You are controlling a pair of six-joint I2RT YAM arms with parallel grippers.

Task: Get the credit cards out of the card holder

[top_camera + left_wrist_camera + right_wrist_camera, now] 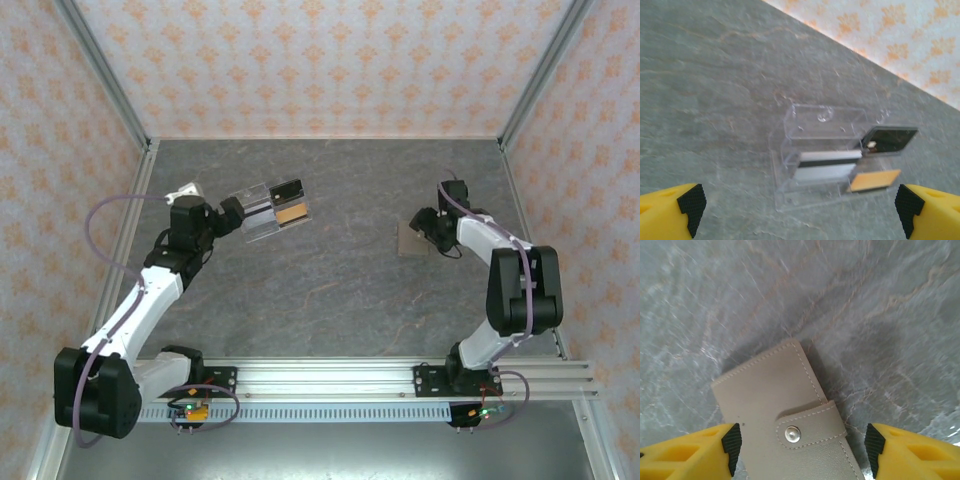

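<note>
Grey table (330, 290); right hand (802, 444) spread over closed card holder (770, 390).

Closed card holder (785, 425) on grey table (850, 300), between wide-spread right hand (802, 447)

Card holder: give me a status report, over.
Right gripper open over the card holder. Holder closed, flat on the table, snap strap fastened. Left gripper open, facing the clear tray. Nothing blocking the holder.
</note>
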